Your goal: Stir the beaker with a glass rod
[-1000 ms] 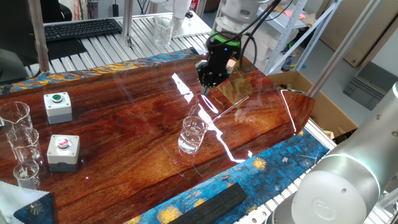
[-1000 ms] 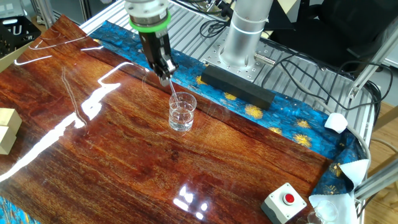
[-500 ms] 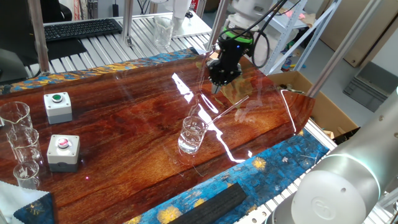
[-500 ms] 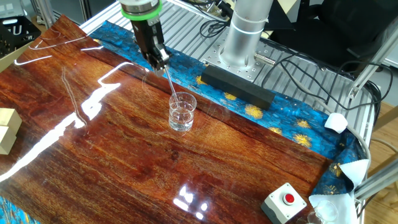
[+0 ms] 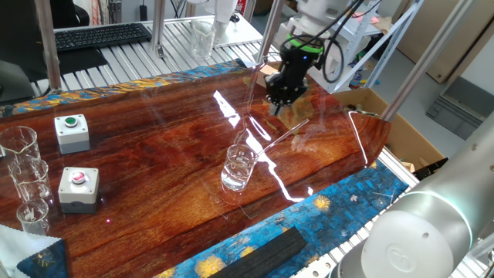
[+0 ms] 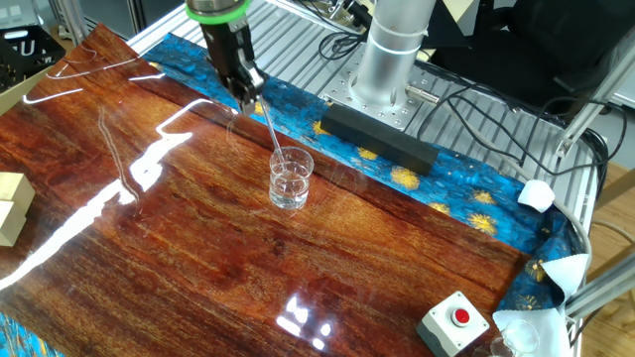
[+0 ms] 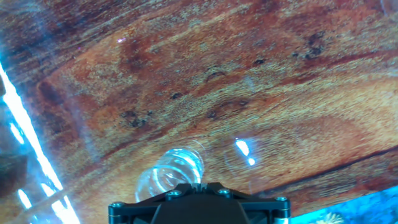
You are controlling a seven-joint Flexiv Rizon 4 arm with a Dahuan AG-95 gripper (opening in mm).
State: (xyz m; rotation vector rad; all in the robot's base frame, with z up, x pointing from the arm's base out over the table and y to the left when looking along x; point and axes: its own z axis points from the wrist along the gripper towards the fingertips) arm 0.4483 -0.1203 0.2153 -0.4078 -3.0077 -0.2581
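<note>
The beaker (image 5: 238, 167) stands upright on the wooden table near its front edge; it also shows in the other fixed view (image 6: 291, 180) and at the bottom of the hand view (image 7: 169, 175). My gripper (image 6: 248, 96) hangs above and to one side of it, also seen in the first fixed view (image 5: 281, 98). It is shut on nothing. The glass rod leans on the beaker's rim, and its lower end sits inside the beaker. In the hand view the gripper's black body (image 7: 198, 185) shows, with the jaws closed together.
Two grey button boxes (image 5: 72, 132) (image 5: 79, 188) and three stepped clear beakers (image 5: 23, 181) stand at the left. A black bar (image 6: 377, 136) lies on the blue cloth by the robot base (image 6: 390, 55). A cardboard box (image 5: 372, 108) sits beyond the table's right end.
My gripper has moved up and away from the beaker towards the table's right end. The beaker has not moved.
</note>
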